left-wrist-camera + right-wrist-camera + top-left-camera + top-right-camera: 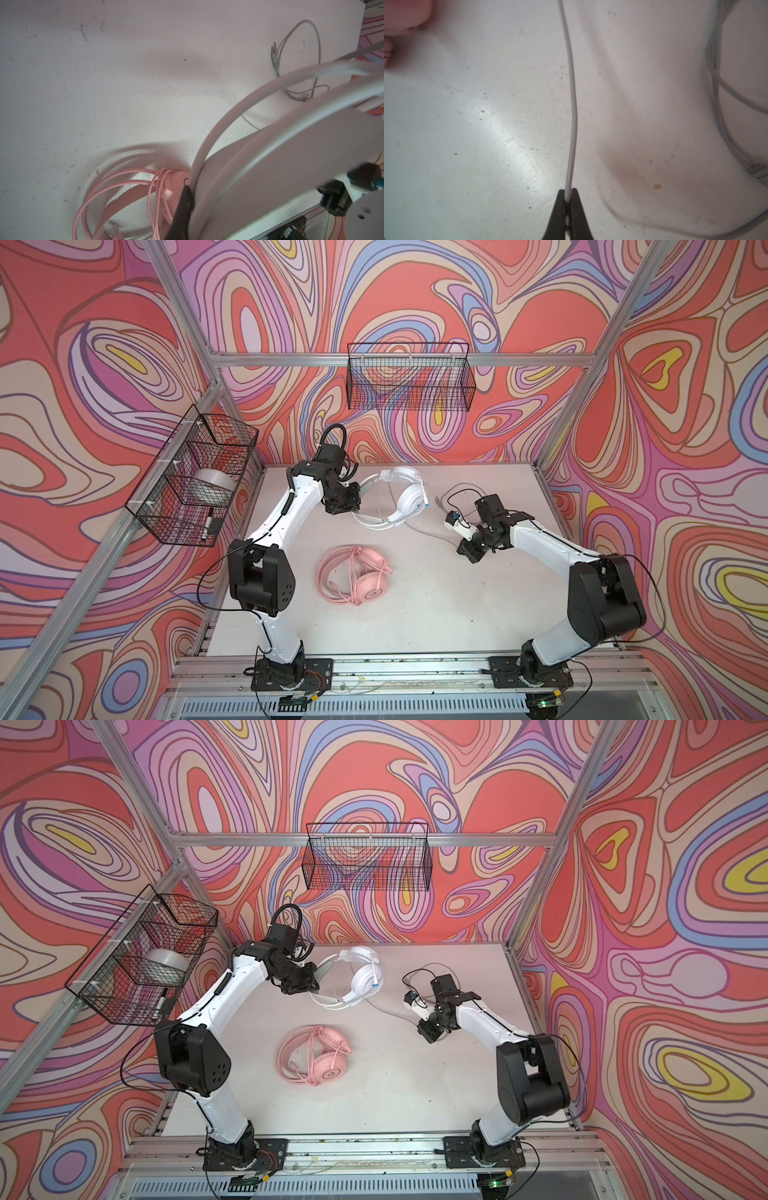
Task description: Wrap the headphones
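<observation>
Your left gripper [365,490] meets the band of the white headphones [405,499] at the far side of the table [415,614]. Their pale grey cord [422,531] trails toward your right gripper [448,517]. The pink headphones [360,580] lie mid-table, cord looped around them.

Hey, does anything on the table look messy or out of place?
Yes: the white headset's grey cord trails loose over the table's back right, plug lying free, while the pink headset looks bundled. The right gripper is pinching that cord.
</observation>
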`<state>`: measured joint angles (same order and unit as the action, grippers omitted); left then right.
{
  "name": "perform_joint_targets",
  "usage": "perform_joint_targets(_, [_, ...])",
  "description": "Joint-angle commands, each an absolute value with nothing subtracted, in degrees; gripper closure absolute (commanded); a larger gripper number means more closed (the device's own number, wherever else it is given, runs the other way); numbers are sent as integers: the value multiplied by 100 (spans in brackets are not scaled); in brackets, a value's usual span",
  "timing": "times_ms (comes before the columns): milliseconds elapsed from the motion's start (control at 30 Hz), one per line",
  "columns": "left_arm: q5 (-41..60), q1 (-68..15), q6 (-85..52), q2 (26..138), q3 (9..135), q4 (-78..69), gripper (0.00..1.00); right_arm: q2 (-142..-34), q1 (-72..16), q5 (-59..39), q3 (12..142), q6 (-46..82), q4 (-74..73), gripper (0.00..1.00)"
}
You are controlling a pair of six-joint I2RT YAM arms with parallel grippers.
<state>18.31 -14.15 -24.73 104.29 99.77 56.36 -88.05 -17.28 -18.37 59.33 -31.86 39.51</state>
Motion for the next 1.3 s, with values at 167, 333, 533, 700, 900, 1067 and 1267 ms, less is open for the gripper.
perform_joint_targets(167, [1162, -1406, -2882, 10888, 10504, 5810, 100, -7719, -2884, -2251, 5820, -3278, 4857, 100])
perform_joint_targets(333, [756, -1472, -2836, 11097, 10541, 5923, 100, -7273, -3150, -2556, 6343, -3581, 5152, 100])
perform_joint_targets(533, [204, -1751, -2532, 11300, 10611, 6223, 100, -7293, -3164, -2616, 7127, -4055, 5177, 100])
perform_joint_targets(700, [-42, -1953, -2294, 11388, 10557, 6363, 100, -7556, -3164, -2610, 7693, -4438, 5057, 100])
perform_joint_targets(900, [-41, -2269, -1741, 11404, 10560, 6444, 100, -8285, -3156, -2067, 8453, -4678, 4775, 100])
perform_joint_targets(1067, [-124, -2424, -1462, 11408, 10571, 6578, 100, -9142, -3114, -1934, 9293, -4833, 4817, 100])
perform_joint_targets(1267, [-109, -2576, -1015, 11266, 10438, 6594, 100, -9880, -2868, -1493, 9629, -5104, 4482, 100])
